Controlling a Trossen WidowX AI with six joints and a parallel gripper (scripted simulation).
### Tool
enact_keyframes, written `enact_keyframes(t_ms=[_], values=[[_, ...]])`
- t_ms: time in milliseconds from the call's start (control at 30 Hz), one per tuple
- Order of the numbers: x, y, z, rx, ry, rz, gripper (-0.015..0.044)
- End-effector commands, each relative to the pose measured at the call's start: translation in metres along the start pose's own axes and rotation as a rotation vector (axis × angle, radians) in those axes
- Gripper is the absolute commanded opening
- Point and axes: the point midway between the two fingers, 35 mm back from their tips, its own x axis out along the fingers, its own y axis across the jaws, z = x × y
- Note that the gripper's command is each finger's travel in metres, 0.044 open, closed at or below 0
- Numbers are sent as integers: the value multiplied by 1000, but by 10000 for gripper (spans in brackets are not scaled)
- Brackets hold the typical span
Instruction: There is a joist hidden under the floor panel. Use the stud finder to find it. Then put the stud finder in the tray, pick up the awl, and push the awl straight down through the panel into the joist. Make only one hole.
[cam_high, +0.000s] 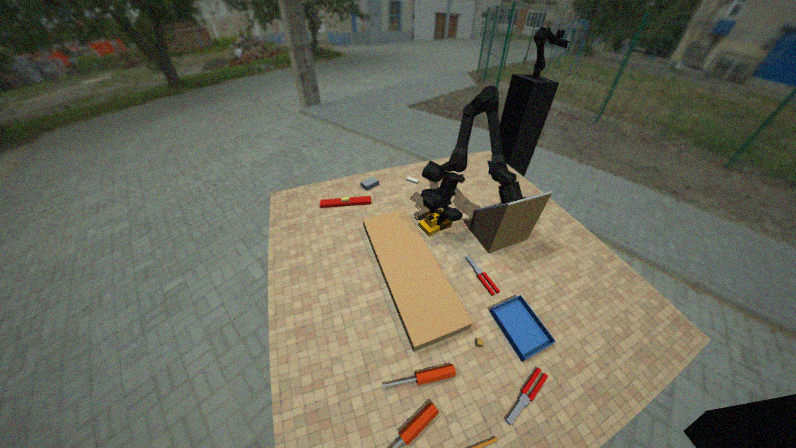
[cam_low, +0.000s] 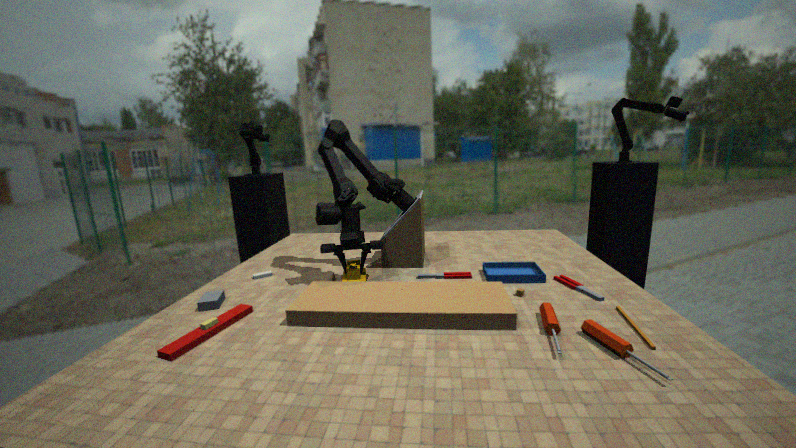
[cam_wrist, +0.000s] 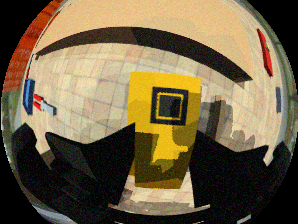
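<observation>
The yellow stud finder stands on the table just behind the left end of the floor panel. My gripper points down with its fingers against both sides of the stud finder, shut on it. The blue tray is empty. Two orange-handled tools lie beyond the panel's far end: one nearer the panel, the other farther out with a longer shaft. Which is the awl is unclear. The joist is hidden.
A slanted board stands close beside the arm. Red-handled pliers lie between it and the tray; another pair lies beyond the tray. A red level, a grey block and a pencil lie around.
</observation>
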Motion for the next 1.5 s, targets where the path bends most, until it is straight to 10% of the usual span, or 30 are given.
enact_keyframes(t_ms=[0,267,1467], values=[[0,0,0,-4,-2,1,175],[-15,-1,10,-1,-3,8,0],[-97,-33,73,64,-4,-13,0]])
